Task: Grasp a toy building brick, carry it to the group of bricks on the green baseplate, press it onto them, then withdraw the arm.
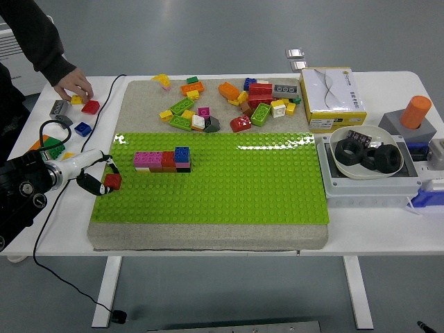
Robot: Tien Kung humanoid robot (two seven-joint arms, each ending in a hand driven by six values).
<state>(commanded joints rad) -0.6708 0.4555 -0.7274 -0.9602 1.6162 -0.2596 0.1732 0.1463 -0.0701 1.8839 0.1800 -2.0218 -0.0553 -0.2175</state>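
Left hand [97, 179] at the left edge of the green baseplate [229, 194], fingers curled around a dark red brick [113, 181], thumb and fingertips pinching its left side. Brick held over the baseplate's left margin, left of and slightly below the group of bricks [163, 160], clearly apart from it. Group made up of pink, red and blue pieces in 1 short row, the blue one at the right end, seated on the baseplate's upper left area. Baseplate lying on a beige foam slab [208, 236] on the white bench [388, 239]. Loose bricks [229, 104] scattered on the slab's far strip: yellow, green, orange, red, grey and white. More loose pieces on the bench at far left, among them a blue brick [83, 128] and a red brick [90, 107]. Person's hand [73, 87] resting on the bench there, fingertips on a small yellow piece beside that red brick. Black cable [41, 229] trailing from the left arm over the bench edge. Yellow-and-white box [333, 97] and white bowl of black rings [366, 154] at right.
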